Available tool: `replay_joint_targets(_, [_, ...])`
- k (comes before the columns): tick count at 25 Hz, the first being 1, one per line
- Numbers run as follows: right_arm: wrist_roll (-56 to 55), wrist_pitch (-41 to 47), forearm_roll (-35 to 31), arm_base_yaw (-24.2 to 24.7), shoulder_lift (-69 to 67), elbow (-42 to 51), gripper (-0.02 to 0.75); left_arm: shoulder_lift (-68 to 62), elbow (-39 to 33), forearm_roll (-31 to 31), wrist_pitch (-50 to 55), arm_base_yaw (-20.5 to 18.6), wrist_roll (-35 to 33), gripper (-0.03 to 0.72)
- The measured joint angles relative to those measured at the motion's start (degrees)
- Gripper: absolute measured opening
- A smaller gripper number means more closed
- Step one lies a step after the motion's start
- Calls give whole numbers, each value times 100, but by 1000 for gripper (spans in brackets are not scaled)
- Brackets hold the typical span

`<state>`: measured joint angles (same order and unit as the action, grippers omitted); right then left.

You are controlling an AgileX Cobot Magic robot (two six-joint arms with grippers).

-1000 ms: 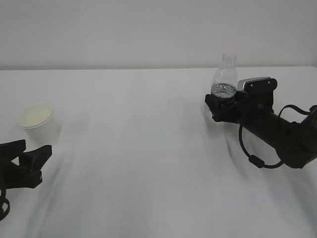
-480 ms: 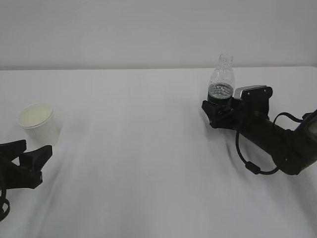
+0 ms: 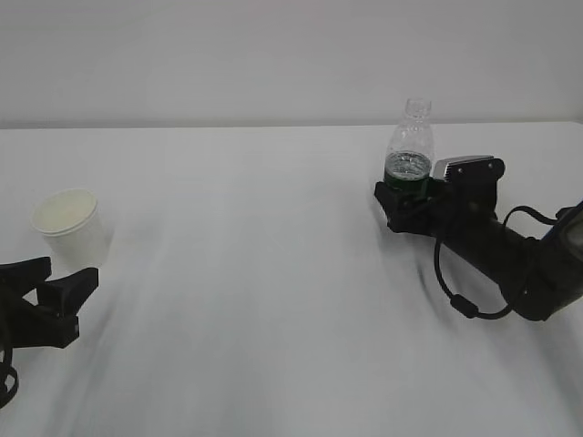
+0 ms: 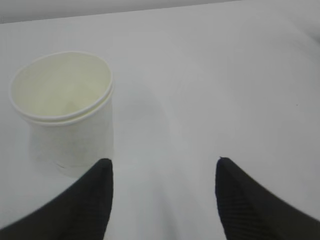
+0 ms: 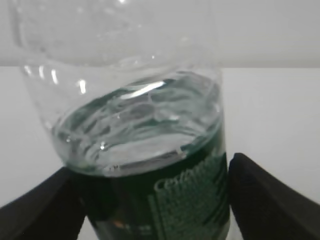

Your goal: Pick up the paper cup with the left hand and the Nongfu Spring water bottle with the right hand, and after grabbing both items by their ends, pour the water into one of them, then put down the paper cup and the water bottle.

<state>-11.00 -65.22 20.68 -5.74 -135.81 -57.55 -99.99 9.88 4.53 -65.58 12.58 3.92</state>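
standing between the spread fingers of the right hand (image 3: 407,193): the nongfu spring water bottle (image 3: 411,150), upright, green label band level with the fingertips, a dark finger showing at each side of the band in the right wrist view. looking closely flanked, but impossible to say whether the pads are already pressing, so not calling it a grip. sloshing inside, just above the label: the water (image 5: 140,135), tilted and rippled. probably handling as thin, ribbed, squashy plastic, light with so little liquid, and capless, so likely spilling or buckling under a hard squeeze; best taking hold low, around the label band.

sitting ahead of and to the left of the left hand (image 4: 162,200): the paper cup (image 4: 65,112), upright, apparently empty, outside the gap between the fingers (image 4: 95,200). left fingers spread apart and holding nothing. likely feather-light, soft-walled, easily crushed or tipped; best closing gently on the lower wall, away from the rolled rim.
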Motion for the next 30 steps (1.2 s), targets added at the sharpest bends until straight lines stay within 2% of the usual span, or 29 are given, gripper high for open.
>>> replay_joint_targets(12, [-14, 0, -51, 0, 0, -24, 600, 0, 0, 33, 0, 0, 0, 451])
replay_joint_targets(26, [-14, 0, -67, 0, 0, -23, 447, 0, 0, 33, 0, 0, 0, 432])
replay_joint_targets(30, [-14, 0, -67, 0, 0, -23, 428, 0, 0, 33, 0, 0, 0, 431])
